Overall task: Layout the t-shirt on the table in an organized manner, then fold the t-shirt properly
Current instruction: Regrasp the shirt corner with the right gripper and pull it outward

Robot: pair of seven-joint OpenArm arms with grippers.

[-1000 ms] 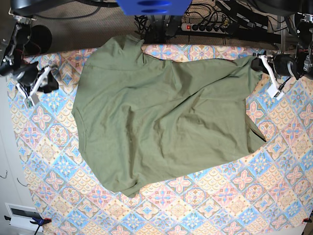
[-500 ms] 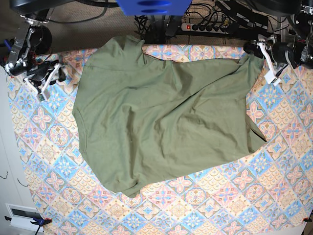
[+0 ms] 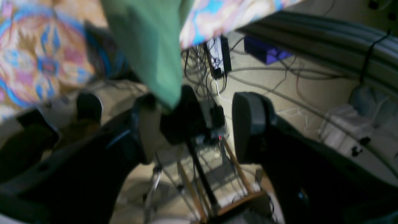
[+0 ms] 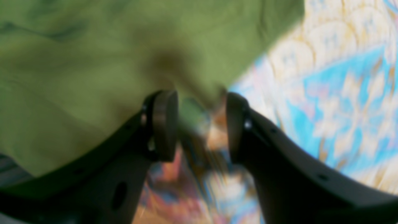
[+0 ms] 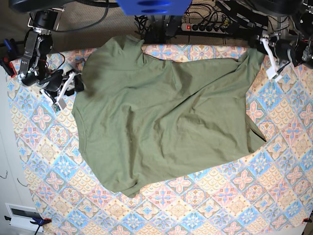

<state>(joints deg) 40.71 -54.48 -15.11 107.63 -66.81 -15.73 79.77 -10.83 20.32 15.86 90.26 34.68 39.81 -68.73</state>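
The olive-green t-shirt (image 5: pixel 156 112) lies spread and wrinkled across the middle of the table (image 5: pixel 220 205), its top edge reaching the far side. My left gripper (image 5: pixel 264 51) is at the shirt's far right corner, out past the table edge. In the left wrist view it (image 3: pixel 199 127) is open, and a hanging corner of the t-shirt (image 3: pixel 149 46) ends beside one of the fingers (image 3: pixel 146 130). My right gripper (image 5: pixel 68 88) stands at the shirt's left edge. Its wrist view is blurred: it (image 4: pixel 200 126) is open, with the t-shirt (image 4: pixel 93 62) edge just beyond the fingertips.
A power strip (image 5: pixel 205 27) and tangled cables lie behind the table's far edge. A blue housing (image 5: pixel 154 6) hangs over the top centre. Below the left gripper are floor cables (image 3: pixel 279 81) and a stand. A white box (image 5: pixel 22 215) sits at the front left corner.
The left gripper has opened and let go of the shirt's far right corner, shifting toward the far edge. The right gripper moved from the table's left side to the shirt's left edge.
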